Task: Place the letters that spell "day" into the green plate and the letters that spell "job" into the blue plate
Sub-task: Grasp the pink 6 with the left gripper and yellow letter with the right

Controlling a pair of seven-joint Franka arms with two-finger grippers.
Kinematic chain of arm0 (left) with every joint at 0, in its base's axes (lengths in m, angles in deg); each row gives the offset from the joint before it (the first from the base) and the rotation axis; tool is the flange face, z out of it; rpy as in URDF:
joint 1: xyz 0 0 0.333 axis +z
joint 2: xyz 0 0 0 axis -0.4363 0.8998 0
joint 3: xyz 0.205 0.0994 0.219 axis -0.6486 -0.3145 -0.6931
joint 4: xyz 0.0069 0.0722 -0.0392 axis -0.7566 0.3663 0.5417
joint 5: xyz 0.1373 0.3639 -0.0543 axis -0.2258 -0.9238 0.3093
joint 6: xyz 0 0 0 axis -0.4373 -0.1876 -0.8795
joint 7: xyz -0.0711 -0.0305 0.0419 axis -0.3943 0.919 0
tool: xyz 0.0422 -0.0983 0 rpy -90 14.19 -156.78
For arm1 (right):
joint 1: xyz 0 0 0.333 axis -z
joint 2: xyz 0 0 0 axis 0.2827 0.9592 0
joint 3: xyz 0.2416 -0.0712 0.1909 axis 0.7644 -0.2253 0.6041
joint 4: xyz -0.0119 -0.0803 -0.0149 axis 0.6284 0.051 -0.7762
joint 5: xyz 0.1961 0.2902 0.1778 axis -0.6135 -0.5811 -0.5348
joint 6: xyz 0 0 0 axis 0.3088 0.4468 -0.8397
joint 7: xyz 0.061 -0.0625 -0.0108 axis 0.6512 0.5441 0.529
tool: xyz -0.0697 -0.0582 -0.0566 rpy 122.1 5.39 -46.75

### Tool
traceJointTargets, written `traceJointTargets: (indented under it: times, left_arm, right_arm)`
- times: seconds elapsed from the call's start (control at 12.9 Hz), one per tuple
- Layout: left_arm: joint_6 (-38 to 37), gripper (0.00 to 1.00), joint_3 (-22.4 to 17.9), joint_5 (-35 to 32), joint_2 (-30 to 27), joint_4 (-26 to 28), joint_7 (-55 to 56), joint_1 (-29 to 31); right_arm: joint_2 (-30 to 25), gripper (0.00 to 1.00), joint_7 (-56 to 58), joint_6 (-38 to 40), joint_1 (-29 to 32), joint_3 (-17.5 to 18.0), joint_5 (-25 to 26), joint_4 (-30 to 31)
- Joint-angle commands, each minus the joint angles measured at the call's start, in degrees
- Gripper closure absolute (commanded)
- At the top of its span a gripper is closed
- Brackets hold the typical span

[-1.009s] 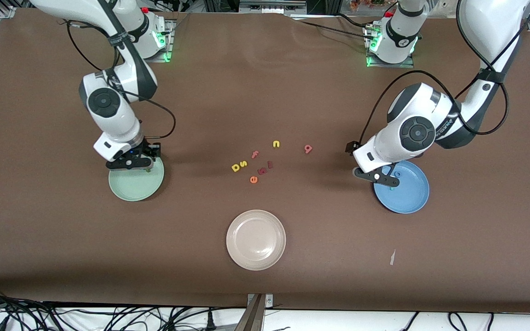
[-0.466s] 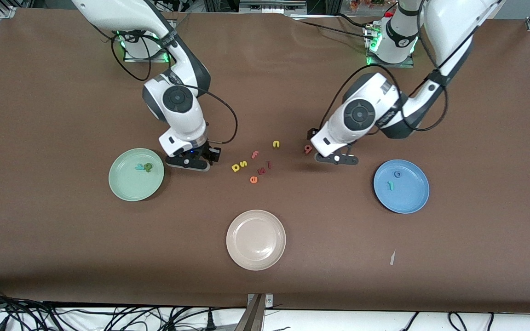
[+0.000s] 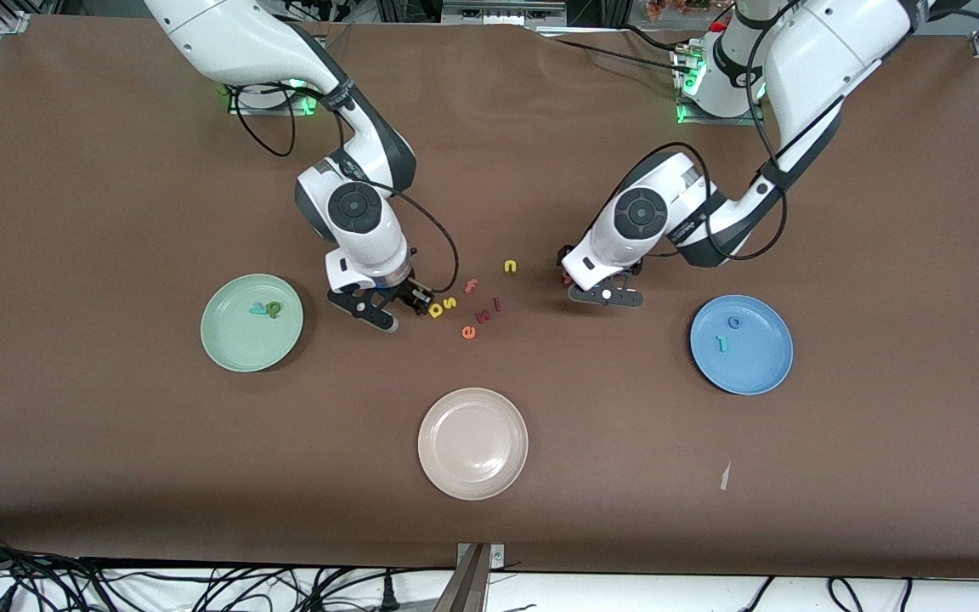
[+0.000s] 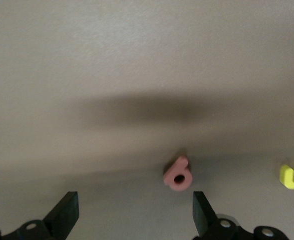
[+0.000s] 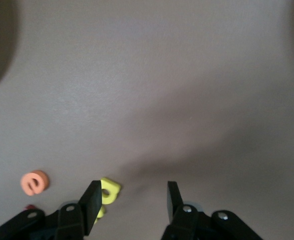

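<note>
The brown counter (image 3: 116, 476) carries the round pale green plate (image 3: 234, 353) toward the right arm's end, already holding two small foam letters, and the round sky-blue plate (image 3: 757, 365) toward the left arm's end, holding two more. The left tool (image 4: 131, 220) hangs with its jaws wide apart over the pink foam b (image 4: 178, 174). The right tool (image 5: 131, 205) stands half apart beside the yellow foam D (image 5: 108, 191) near the counter's middle. I judge these letters very light, soft and thin, so a gentle pinch across the flat outer edges should suit.
</note>
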Motion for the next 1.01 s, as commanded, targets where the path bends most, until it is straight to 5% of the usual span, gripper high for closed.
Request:
traceJointTargets:
  times: [0.0,0.39,0.7,0.93]
  left_arm:
    - [1.82,0.0,-0.46,-8.28,4.46,-1.94,1.95,-1.95]
    - [2.08,0.05,-0.64,-8.65,5.08,-2.03,2.21,-3.79]
    - [2.08,0.57,-0.73,-10.32,5.78,-2.03,2.21,-3.8]
    - [2.08,0.77,-0.73,-10.32,5.96,-2.03,2.21,-3.8]
  right_arm:
    - [3.11,0.39,-4.6,-0.61,-4.13,-2.44,-0.92,-3.19]
    - [6.36,0.39,-7.77,-4.57,-8.0,-5.26,-0.56,-3.37]
    - [7.59,0.42,-7.86,-4.92,-8.88,-6.05,-0.13,-4.16]
    - [7.68,0.52,-7.86,-5.01,-8.88,-6.14,0.49,-4.16]
